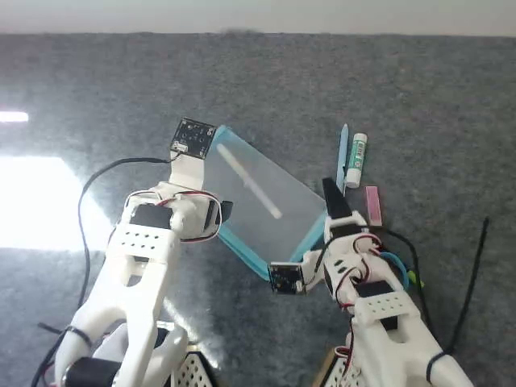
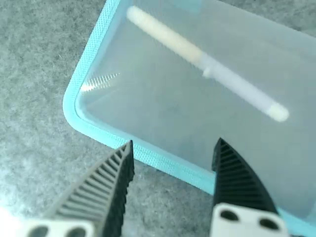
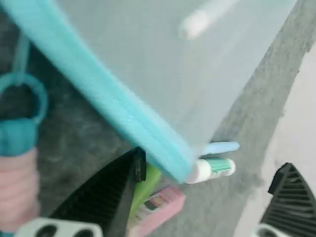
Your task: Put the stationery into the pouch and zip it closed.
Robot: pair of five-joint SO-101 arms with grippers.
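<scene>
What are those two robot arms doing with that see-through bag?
They are packing stationery into the see-through pouch on the grey table. One white pen-like stick lies inside it. The left gripper is open at one edge of the pouch, and the right gripper is open at another corner. A blue pen, a glue stick and a pink eraser lie on the table beside the pouch, not yet packed.
</scene>
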